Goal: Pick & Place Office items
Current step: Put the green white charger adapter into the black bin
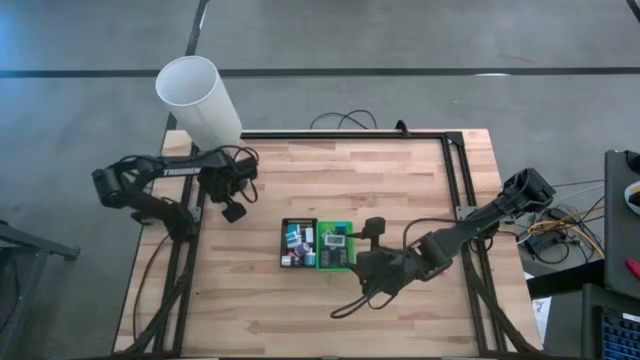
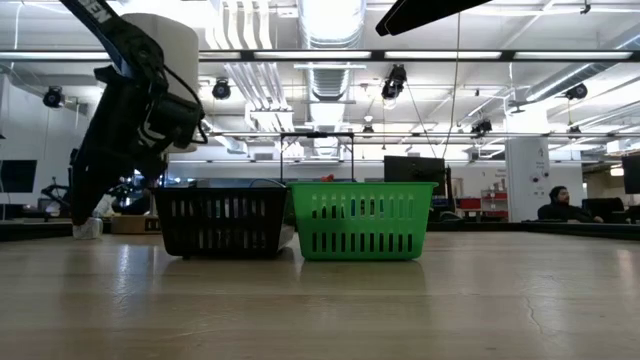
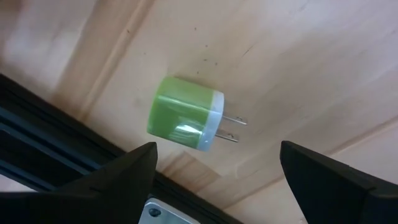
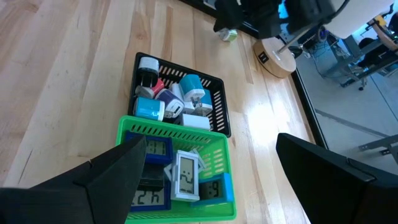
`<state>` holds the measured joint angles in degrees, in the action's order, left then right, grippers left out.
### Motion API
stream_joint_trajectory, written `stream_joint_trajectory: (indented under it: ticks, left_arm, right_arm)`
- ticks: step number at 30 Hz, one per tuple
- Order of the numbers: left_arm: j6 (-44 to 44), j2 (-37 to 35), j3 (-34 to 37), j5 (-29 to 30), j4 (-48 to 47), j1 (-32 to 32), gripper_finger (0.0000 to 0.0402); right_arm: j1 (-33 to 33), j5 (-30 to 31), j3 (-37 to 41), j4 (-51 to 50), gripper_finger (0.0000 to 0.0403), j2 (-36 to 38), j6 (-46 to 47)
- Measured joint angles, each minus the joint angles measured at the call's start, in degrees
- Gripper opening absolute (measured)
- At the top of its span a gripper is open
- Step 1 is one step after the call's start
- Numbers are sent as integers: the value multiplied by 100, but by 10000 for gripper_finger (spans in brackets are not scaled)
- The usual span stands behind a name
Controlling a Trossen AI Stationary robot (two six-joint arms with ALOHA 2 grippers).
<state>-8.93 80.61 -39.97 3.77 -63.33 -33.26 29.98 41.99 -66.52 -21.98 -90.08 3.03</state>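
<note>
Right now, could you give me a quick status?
Left pincer open over green plug. Right pincer open above green basket. Nothing blocking.

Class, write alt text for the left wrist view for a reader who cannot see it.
A green and white plug adapter with two metal prongs lies on the wooden table, just ahead of the left hand, whose two dark fingers stand open, not touching it.

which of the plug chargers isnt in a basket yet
The green charger, lying alone on the bare wood under the open left gripper. The others sit piled in the black basket.
</note>
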Motion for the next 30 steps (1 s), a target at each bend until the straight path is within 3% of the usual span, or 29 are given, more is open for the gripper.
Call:
stream_joint_trajectory:
  ticks: [9,17,30]
  left_arm:
    - [-46,363,-61,75,-8,-17,344]
    - [-115,348,-230,509,-6,-28,344]
    - [103,351,-289,516,15,-28,344]
  right_arm:
    - [-4,-2,0,2,358,0,0]
    - [-2,-2,0,9,358,0,-2]
    - [2,-2,0,20,358,0,-2]
